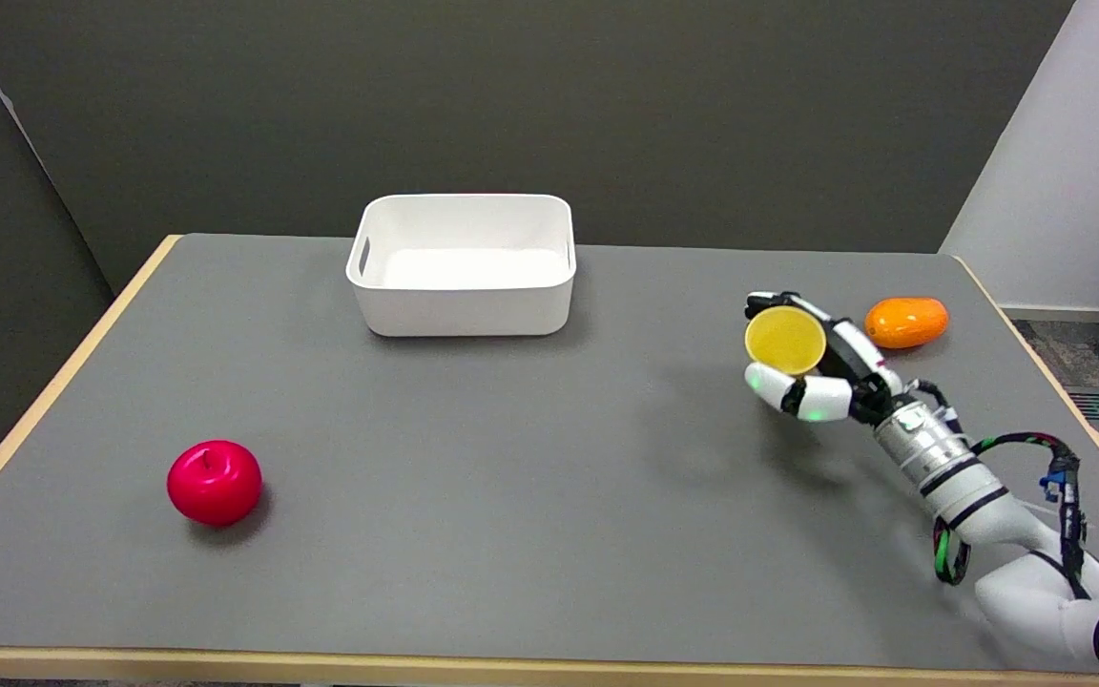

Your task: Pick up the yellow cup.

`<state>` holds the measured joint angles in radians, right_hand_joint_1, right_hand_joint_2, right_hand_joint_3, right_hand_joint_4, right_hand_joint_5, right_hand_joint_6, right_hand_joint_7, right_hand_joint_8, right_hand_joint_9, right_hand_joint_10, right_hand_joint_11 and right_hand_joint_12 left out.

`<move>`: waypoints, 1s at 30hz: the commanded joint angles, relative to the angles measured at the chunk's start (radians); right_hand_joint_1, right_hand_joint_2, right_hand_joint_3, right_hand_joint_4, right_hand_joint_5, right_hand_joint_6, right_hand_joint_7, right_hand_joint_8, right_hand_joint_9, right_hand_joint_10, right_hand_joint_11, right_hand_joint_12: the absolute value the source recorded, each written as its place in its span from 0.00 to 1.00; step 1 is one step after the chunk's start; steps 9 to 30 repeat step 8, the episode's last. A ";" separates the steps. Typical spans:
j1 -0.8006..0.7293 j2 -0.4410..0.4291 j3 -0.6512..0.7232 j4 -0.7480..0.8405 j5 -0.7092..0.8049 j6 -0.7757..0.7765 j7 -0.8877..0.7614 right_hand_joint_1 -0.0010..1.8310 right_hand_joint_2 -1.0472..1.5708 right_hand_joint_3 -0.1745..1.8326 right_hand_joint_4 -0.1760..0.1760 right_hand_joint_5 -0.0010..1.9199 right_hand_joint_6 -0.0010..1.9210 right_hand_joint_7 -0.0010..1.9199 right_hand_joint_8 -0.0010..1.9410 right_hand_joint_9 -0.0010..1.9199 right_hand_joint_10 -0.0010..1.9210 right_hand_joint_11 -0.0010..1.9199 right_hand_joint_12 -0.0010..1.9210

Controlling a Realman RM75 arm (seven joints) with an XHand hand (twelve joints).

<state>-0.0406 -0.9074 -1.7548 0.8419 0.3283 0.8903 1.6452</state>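
Observation:
The yellow cup (784,340) is held roughly upright in the air above the grey table (511,477), its round top visible to the camera. My right hand (821,367) grips it, fingers wrapped round its far side and thumb on its near side. The cup's shadow falls on the table to the lower left of the hand, so it is lifted off the surface. The arm reaches in from the lower right corner.
An orange mango-shaped fruit (905,322) lies just right of the hand near the table's right edge. A white empty bin (463,265) stands at the back centre. A red apple (215,482) sits at the front left.

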 commanded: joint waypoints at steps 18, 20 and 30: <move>0.001 0.010 0.094 0.269 0.342 -0.038 -0.404 0.64 0.87 0.14 0.06 0.26 0.82 0.43 0.73 0.38 0.72 0.31 1.00; 0.001 0.010 0.094 0.269 0.342 -0.038 -0.404 0.64 0.87 0.14 0.06 0.26 0.82 0.43 0.73 0.38 0.72 0.31 1.00; 0.001 0.010 0.094 0.269 0.342 -0.038 -0.404 0.64 0.87 0.14 0.06 0.26 0.82 0.43 0.73 0.38 0.72 0.31 1.00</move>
